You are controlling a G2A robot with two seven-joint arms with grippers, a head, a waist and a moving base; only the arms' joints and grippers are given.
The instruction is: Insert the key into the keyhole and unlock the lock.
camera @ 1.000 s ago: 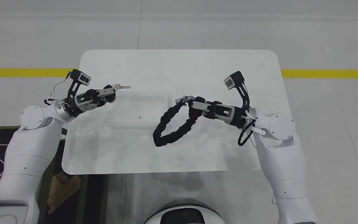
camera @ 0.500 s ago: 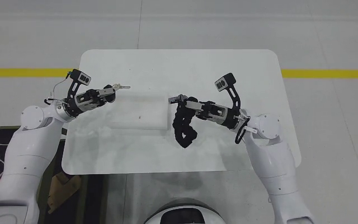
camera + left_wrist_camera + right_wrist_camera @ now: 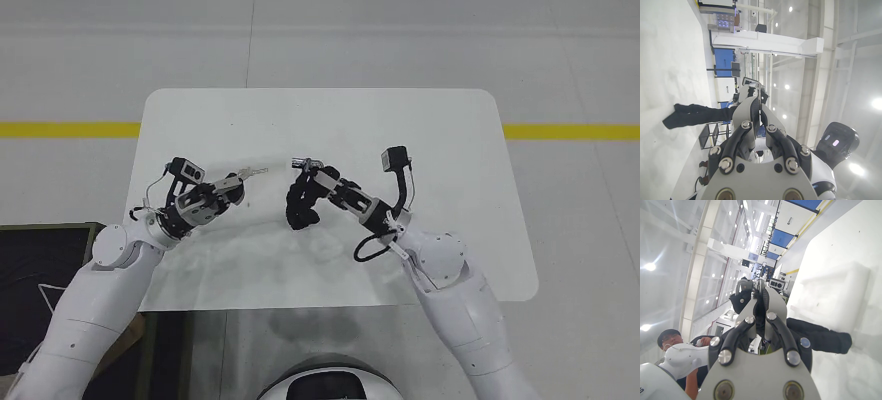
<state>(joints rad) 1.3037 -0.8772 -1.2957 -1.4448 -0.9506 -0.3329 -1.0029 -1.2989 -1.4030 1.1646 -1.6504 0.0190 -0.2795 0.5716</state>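
Pinching the key [image 3: 759, 93] by its head, the left gripper [image 3: 759, 104] holds it near the keyhole [image 3: 758, 85] of the cable lock [image 3: 298, 208]; the right gripper [image 3: 759, 295] is clamped on that lock behind its head; key probably stiff, light, slippery; cable limp.

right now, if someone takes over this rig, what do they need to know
Left gripper: shut on the key, held above the table, blade pointing at the lock.
Right gripper: shut on the lock, its black sleeved cable hanging toward the table.
Done: key and lock both lifted, facing each other.
Left: key tip not yet in the keyhole; insert it, then turn to unlock.
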